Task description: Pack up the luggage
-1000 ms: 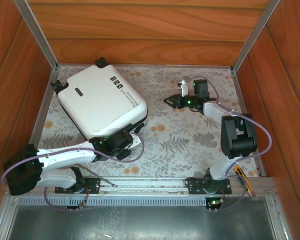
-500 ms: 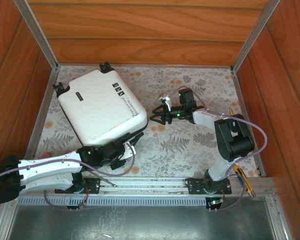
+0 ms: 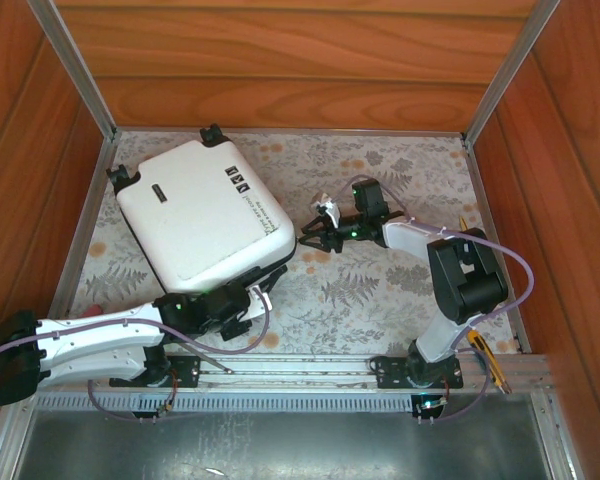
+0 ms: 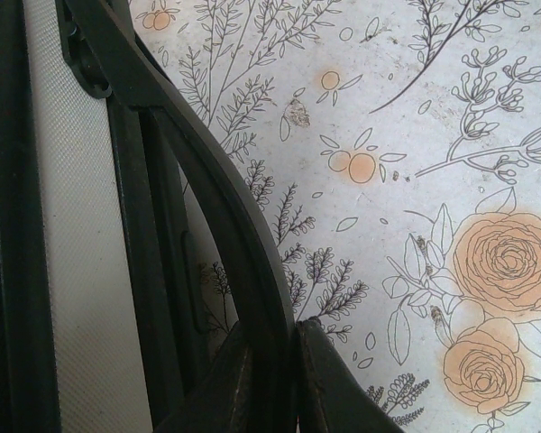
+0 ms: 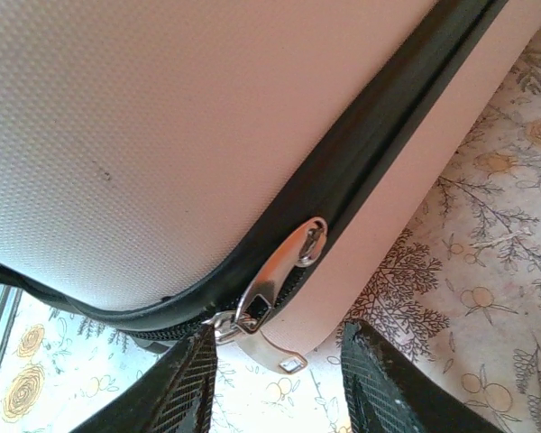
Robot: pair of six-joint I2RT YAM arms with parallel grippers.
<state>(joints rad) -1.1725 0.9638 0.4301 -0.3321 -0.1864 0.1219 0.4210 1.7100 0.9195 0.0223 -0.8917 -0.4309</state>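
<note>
Left gripper [image 4: 293, 365] pinched on black carry handle at luggage [image 3: 195, 215] near edge. Right gripper [image 5: 279, 379] spread at luggage right corner, zipper pull [image 5: 275, 284] between fingers, ungrabbed. Luggage flat, lid down; zipping looks unfinished.

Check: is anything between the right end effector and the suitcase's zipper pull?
Nothing visible. The zipper pull hangs at the corner of the suitcase, directly ahead of the right end effector, whose fingers stand apart on either side of it, with open space between.
</note>
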